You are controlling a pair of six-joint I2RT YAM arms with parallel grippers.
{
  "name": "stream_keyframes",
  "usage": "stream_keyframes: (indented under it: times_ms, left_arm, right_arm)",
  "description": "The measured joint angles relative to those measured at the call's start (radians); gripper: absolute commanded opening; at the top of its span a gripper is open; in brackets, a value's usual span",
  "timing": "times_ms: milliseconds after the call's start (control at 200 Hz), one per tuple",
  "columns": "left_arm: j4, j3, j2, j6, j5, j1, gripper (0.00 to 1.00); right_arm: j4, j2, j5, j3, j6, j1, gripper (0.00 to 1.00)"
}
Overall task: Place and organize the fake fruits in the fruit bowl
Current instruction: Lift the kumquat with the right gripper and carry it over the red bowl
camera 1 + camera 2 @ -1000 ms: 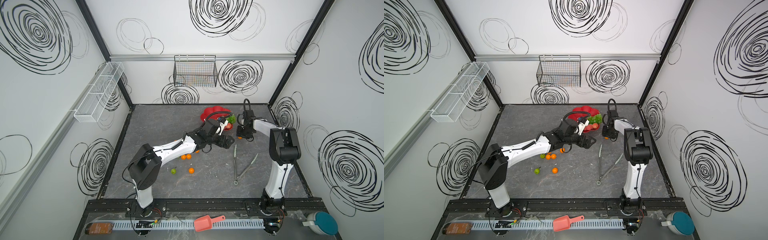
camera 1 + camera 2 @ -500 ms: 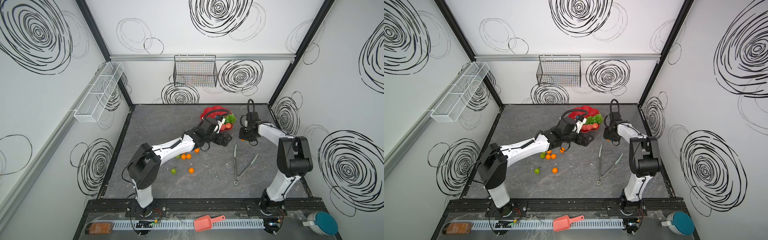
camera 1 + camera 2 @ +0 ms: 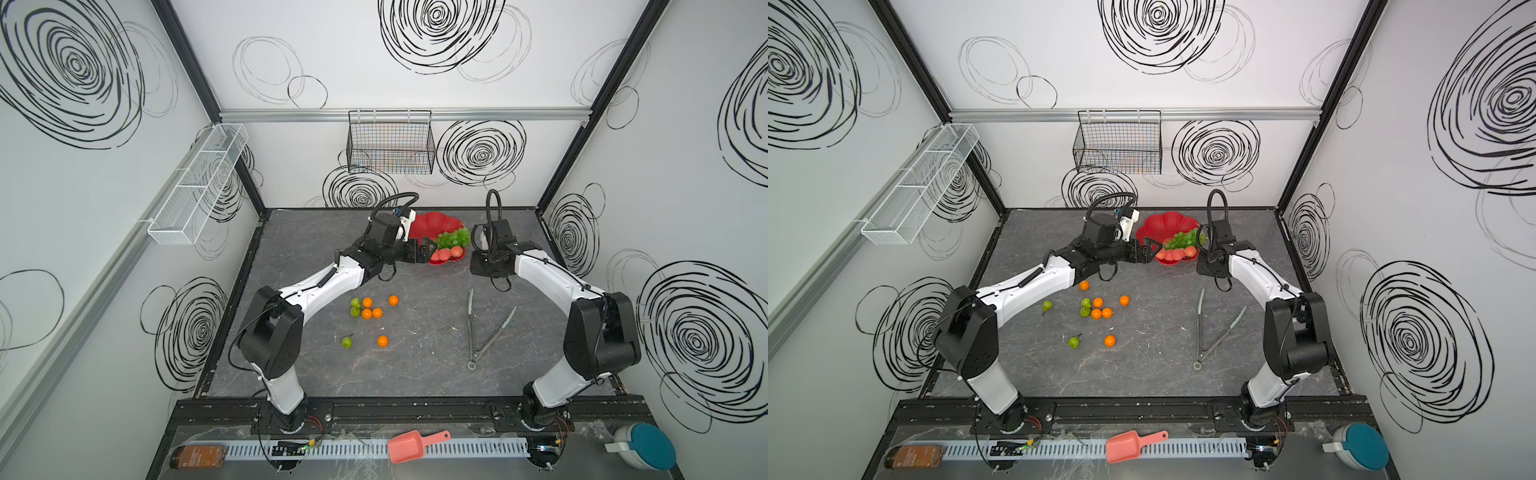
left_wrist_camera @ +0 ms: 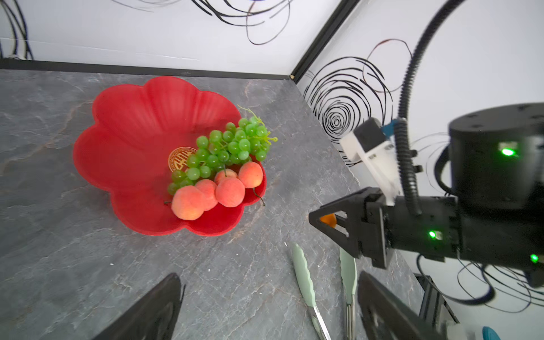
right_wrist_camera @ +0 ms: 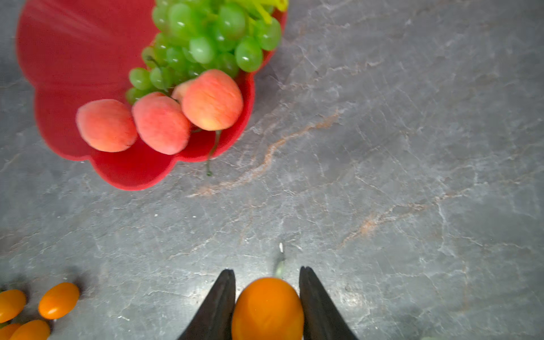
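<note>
Lab test cell, enclosed by swirl-printed walls

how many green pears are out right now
4, all loose on the table: one pear beside the left arm, two close together by the oranges, one alone nearer the front edge. None shows in the bowl; more may hide under that arm.

nothing readable; gold emblem in fruit bowl is indistinct.
</note>
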Motion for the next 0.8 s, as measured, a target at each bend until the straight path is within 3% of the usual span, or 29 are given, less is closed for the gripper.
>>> stream_keyframes:
  times_ms: [390, 800]
  left_arm:
    - [0.104, -0.062, 0.0, -0.119, 0.082, 0.144, 0.96]
    - [0.208, -0.149, -0.002, -0.187, 0.028, 0.2, 0.96]
  right_arm:
    - [0.096, 0.045, -0.154, 0.18, 0.024, 0.101, 0.36]
    - [0.169, 0.49, -0.215, 0.547, 0.051, 0.118, 0.35]
